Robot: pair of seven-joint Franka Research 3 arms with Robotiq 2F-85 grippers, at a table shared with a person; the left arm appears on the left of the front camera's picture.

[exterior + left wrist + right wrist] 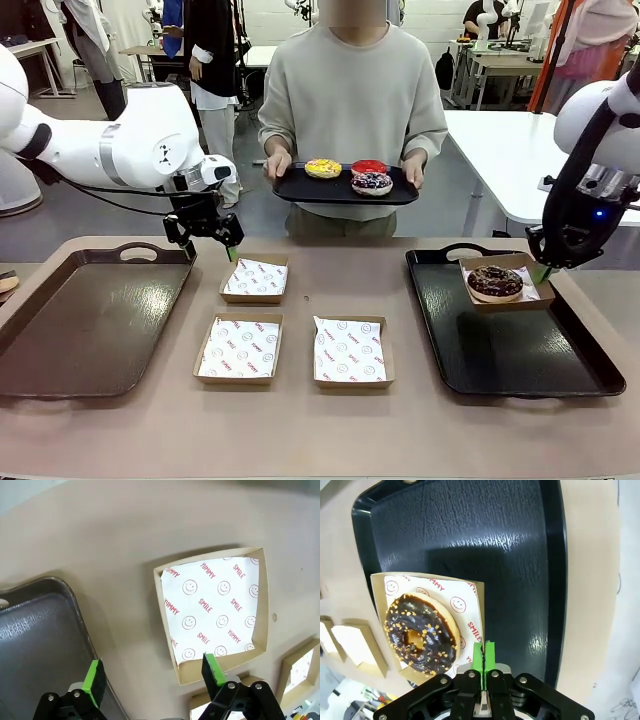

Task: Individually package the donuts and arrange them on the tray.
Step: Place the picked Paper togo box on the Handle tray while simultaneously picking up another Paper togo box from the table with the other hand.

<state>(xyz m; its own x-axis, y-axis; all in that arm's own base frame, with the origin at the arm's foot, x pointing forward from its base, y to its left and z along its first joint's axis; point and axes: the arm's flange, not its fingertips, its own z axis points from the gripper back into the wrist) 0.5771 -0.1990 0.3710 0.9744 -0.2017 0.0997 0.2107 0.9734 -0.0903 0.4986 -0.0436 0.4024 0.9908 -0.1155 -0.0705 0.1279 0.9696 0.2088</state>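
At the lower left of the front view an empty brown tray (90, 320) lies on the table (300, 430). Just right of its far corner the left gripper (210, 248) hangs with its jaws released and spread wide. In the left wrist view this gripper (153, 676) holds nothing, and 1 green pad sits over the edge of a paper-lined box (215, 615).

3 such boxes (239, 348) lie in the middle of the table, all without donuts. At the upper centre a person holds a small tray (300, 190) with both hands. It carries a yellow donut (323, 168), a red donut (370, 166) and a sprinkled donut (372, 182).

At the right a 4th box (478, 263) is held in the air over a black tray, with a chocolate donut (495, 282) inside. The right gripper (543, 272) is at that box's right edge. In the right wrist view its pads (478, 655) are clenched together against the box's side wall (481, 605). They pinch it.
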